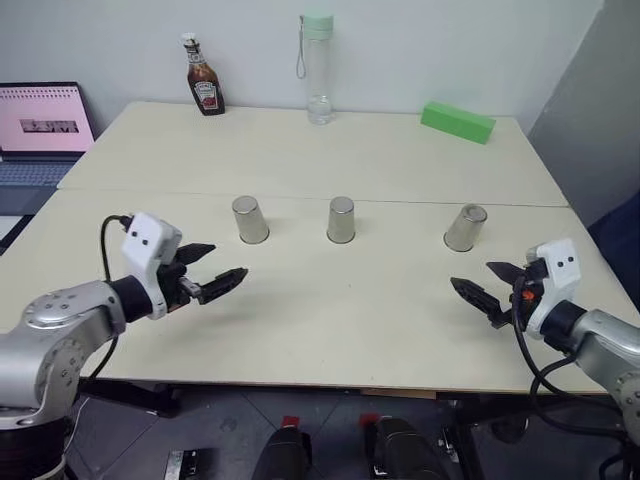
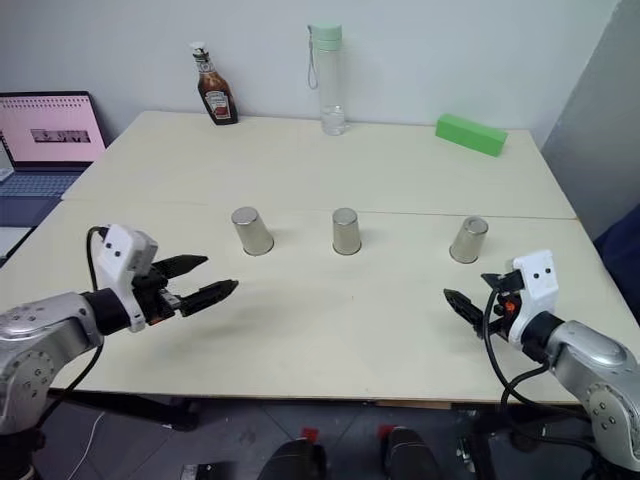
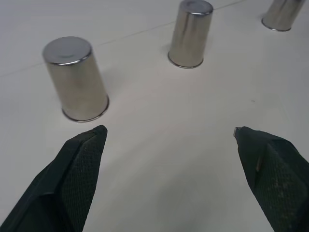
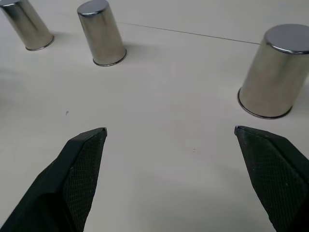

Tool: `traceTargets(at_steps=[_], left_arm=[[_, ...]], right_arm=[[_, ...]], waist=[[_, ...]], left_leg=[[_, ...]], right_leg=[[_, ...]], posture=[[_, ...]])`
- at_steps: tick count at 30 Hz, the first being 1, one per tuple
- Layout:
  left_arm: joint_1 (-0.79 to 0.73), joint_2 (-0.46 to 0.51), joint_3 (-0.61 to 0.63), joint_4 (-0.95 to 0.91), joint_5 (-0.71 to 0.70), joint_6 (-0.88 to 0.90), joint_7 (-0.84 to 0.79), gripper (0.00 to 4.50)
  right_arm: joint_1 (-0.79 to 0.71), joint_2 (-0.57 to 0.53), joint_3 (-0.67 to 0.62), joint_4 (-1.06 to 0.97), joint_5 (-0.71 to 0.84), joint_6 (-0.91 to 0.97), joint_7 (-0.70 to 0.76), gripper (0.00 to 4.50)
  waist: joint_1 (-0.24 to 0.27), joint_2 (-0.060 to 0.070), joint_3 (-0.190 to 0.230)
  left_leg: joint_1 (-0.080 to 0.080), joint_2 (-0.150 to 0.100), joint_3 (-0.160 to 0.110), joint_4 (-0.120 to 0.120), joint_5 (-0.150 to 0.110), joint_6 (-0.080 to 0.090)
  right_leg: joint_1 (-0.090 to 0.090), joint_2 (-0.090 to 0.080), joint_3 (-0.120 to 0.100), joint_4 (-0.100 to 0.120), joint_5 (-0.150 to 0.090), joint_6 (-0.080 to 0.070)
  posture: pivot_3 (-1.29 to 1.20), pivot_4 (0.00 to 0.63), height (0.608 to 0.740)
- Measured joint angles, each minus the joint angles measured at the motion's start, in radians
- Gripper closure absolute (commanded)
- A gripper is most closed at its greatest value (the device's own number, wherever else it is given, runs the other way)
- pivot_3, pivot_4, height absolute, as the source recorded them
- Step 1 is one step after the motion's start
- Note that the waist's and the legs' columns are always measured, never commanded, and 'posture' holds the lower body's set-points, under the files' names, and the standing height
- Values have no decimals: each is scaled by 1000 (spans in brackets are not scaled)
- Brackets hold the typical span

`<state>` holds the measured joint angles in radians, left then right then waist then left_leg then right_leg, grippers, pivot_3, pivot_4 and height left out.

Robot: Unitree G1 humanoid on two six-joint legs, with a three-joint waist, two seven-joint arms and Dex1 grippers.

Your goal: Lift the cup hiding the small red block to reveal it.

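Observation:
Three identical silver cups stand upside down in a row across the table: the left cup [image 1: 250, 219], the middle cup [image 1: 341, 219] and the right cup [image 1: 465, 227]. The small red block is hidden, and nothing shows which cup covers it. My left gripper [image 1: 229, 259] hovers open just in front of the left cup [image 3: 77, 79], a short gap away, with nothing between its fingers. My right gripper [image 1: 472, 275] is open and empty too, a little in front of the right cup [image 4: 275, 72].
Along the table's far edge stand a ketchup bottle [image 1: 205, 78], a clear water bottle with a green lid [image 1: 318, 70] and a long green block [image 1: 457, 121]. An open laptop [image 1: 40, 125] sits beyond the table's left side. The tabletop [image 1: 340, 300] between my grippers is bare.

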<state>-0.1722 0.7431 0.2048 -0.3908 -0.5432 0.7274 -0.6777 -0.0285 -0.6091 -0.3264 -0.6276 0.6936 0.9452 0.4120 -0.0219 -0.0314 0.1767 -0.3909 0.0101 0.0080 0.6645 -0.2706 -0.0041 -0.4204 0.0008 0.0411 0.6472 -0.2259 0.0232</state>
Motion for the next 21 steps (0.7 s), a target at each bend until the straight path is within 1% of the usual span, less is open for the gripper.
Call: traceTargets(at_steps=[1,3,4,5,8,10,12,14,15,18,21], left_arm=[[-5,-12,-43,-1,21,-21,5,0],[-87,-124,-163,64,115,-98,52,0],[-108,-151,-186,88,133,-115,63,0],[-146,-202,-236,142,172,-158,88,0],[-277,-325,-307,345,278,-288,156,0],[-387,-408,-317,535,334,-391,200,0],[-451,-451,-318,654,364,-456,217,0],[-500,-480,-318,769,381,-515,217,0],[-508,-485,-317,793,384,-524,214,0],[-583,-527,-311,985,392,-607,191,0],[-644,-560,-302,1116,400,-668,174,0]], right_arm=[[4,0,6,-13,4,-3,3,5],[15,-12,38,-39,4,-32,42,5],[19,-13,48,-47,4,-40,53,5],[23,-17,70,-65,8,-57,80,5],[15,-22,94,-88,18,-98,124,5],[4,-21,111,-106,18,-136,140,5],[5,-17,119,-123,19,-154,142,5],[4,-11,122,-132,21,-157,133,5],[3,-9,122,-133,24,-157,131,5],[-2,1,122,-142,34,-157,100,5],[-2,3,119,-154,36,-157,76,5]], waist=[[-1,-1,0],[7,0,-1],[9,0,-1],[12,-1,-1],[17,-2,-1],[18,-2,-1],[17,-2,-1],[16,-2,-1],[15,-2,-1],[20,-2,-1],[20,-2,-1]], left_leg=[[0,0,0,0,0,0],[0,-2,0,0,0,0],[-1,-1,0,1,0,0],[-1,-1,0,2,0,0],[-1,-1,0,3,0,0],[-2,0,0,4,0,0],[-2,0,0,4,0,0],[-3,0,1,4,0,0],[-3,0,1,3,0,0],[-4,0,-1,4,0,0],[-5,-1,-1,5,0,0]], right_leg=[[0,0,0,0,0,1],[0,1,0,0,1,1],[0,1,0,0,1,2],[0,1,0,-1,1,2],[0,4,0,0,3,4],[0,5,0,0,3,4],[0,5,0,0,3,4],[0,5,0,0,3,4],[-1,5,0,0,3,4],[-1,5,-1,-1,3,4],[-1,5,-1,-1,3,4]], posture=[[0,150,740],[0,150,740],[0,150,740],[0,150,740],[0,150,740],[0,150,740],[0,150,740],[0,150,740],[0,150,740],[0,150,740],[0,150,740]])
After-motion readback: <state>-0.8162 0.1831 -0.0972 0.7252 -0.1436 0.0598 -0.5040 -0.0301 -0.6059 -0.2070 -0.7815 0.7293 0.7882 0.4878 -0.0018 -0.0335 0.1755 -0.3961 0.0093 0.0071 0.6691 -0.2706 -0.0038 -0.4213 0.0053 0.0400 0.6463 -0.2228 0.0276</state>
